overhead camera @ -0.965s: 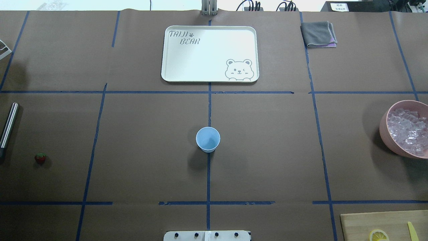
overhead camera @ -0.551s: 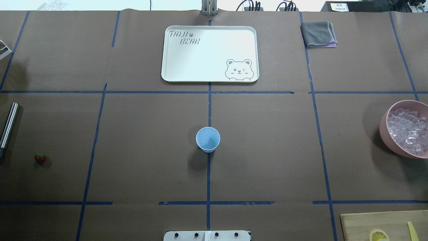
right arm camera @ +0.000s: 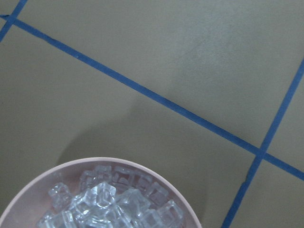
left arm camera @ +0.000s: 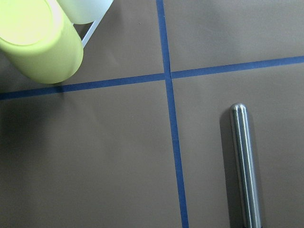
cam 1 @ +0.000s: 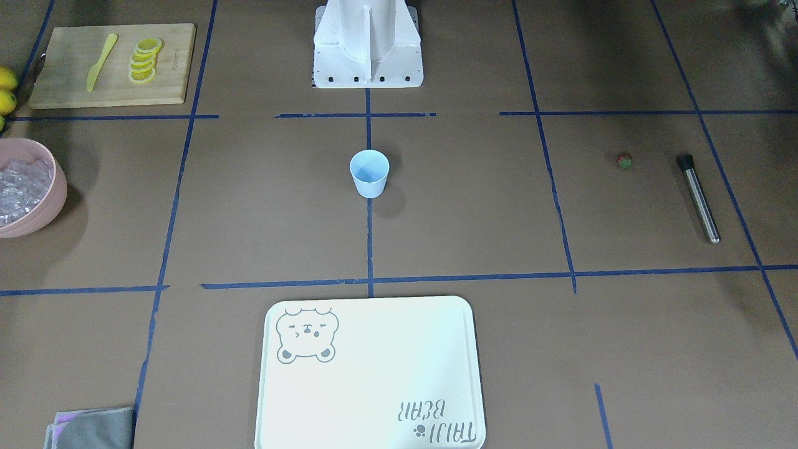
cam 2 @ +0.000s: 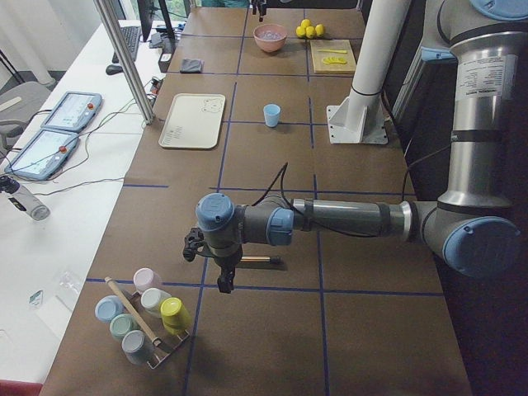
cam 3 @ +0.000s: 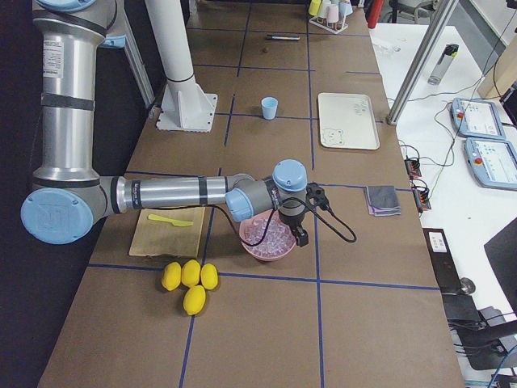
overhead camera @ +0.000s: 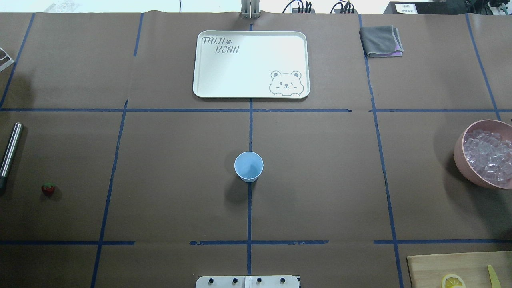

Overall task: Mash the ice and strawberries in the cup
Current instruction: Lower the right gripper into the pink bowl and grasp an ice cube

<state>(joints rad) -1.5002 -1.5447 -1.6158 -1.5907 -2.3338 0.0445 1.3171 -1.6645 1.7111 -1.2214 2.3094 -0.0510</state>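
Note:
The pale blue cup (overhead camera: pixel 248 166) (cam 1: pixel 369 173) stands upright at the table's centre, with nothing showing inside it. A small red strawberry (overhead camera: pixel 48 189) (cam 1: pixel 624 161) lies far on my left side, next to a steel rod (overhead camera: pixel 10 150) (left arm camera: pixel 245 161). Ice (overhead camera: pixel 488 157) (right arm camera: pixel 109 204) fills a pink bowl (overhead camera: pixel 460 156) at the right edge. My left gripper (cam 2: pixel 223 282) hangs over the rod and my right gripper (cam 3: pixel 300 236) over the bowl's rim. Both show only in the side views, so I cannot tell whether they are open or shut.
A white bear tray (overhead camera: pixel 251 64) lies beyond the cup and a grey cloth (overhead camera: pixel 381 41) at the far right. A cutting board (cam 1: pixel 75 87) holds lemon slices and a yellow knife, with whole lemons (cam 3: pixel 190 279) beside it. A rack of cups (cam 2: pixel 144 318) stands near the left gripper.

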